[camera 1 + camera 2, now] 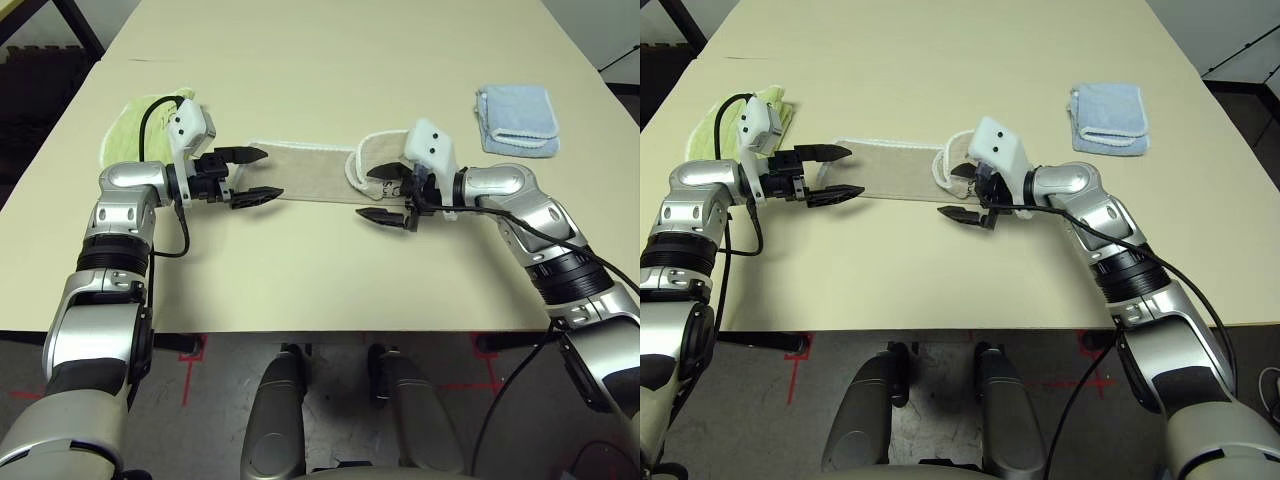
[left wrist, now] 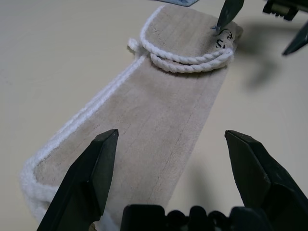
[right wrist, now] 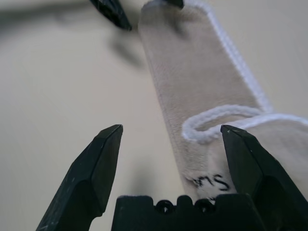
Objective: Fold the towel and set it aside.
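The left hand (image 1: 253, 173) and the right hand (image 1: 390, 193) lie nearest the camera, one at each end of the towel (image 1: 310, 170). The left hand has its two black fingers (image 2: 86, 183) spread wide and grips nothing; it is positioned at the towel's left end, pointing along the strip toward the right hand. The right hand also has its fingers (image 3: 96, 168) spread wide and grips nothing; it is positioned at the towel's right end, pointing back toward the left hand.

The towel is a beige terry strip with white stitched edging. It lies flat on the cream tabletop (image 1: 320, 60), folded lengthwise into a narrow band running left to right. At its right end, a short flap is turned back over the band, with the rounded white edging of the flap facing the left hand. A small printed label (image 2: 222, 41) is visible on this flap.

A lime-green towel (image 1: 135, 125) lies on the tabletop beyond the towel's left end, partly behind the left hand. A light blue towel (image 1: 515, 118), folded, lies well apart from the towel, beyond its right end and farther from the robot.
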Controlling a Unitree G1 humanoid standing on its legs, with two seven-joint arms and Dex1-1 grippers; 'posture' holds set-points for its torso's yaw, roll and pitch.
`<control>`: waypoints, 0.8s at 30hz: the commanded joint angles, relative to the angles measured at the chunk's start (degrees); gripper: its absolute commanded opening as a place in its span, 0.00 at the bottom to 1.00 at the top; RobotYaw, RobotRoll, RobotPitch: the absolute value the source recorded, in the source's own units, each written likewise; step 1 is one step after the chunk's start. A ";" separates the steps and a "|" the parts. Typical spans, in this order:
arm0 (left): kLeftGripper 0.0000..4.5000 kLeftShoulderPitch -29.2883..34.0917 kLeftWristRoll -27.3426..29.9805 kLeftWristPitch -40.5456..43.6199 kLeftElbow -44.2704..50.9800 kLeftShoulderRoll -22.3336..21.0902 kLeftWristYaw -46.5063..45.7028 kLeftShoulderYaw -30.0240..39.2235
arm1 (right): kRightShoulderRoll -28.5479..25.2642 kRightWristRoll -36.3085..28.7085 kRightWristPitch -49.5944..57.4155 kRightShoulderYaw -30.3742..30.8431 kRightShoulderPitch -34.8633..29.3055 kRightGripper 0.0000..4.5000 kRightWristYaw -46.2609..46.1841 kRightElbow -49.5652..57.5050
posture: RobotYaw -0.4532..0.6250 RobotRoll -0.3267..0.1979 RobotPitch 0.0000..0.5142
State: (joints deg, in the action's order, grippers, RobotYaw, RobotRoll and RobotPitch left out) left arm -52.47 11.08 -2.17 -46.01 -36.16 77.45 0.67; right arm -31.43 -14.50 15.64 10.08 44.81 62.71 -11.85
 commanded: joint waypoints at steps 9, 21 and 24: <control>1.00 0.60 -0.19 0.51 -1.62 0.83 -0.46 -0.11 | -5.83 -4.13 -17.76 -14.81 -4.07 0.99 6.26 -17.95 | 0.41 0.62 0.36; 1.00 3.31 1.59 3.20 3.23 2.12 -4.13 1.62 | -4.95 -1.57 -28.97 -14.48 -3.20 0.70 8.11 -30.65 | 0.46 0.62 0.35; 1.00 4.16 1.90 3.93 4.67 2.05 -4.58 1.81 | -4.44 -1.39 -30.54 -14.84 -2.70 0.44 8.72 -32.79 | 0.46 0.62 0.35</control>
State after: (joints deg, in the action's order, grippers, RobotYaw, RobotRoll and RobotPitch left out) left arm -49.72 12.33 0.99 -42.60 -34.39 72.97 2.28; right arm -35.66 -16.40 -13.53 -4.41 42.06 70.65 -43.15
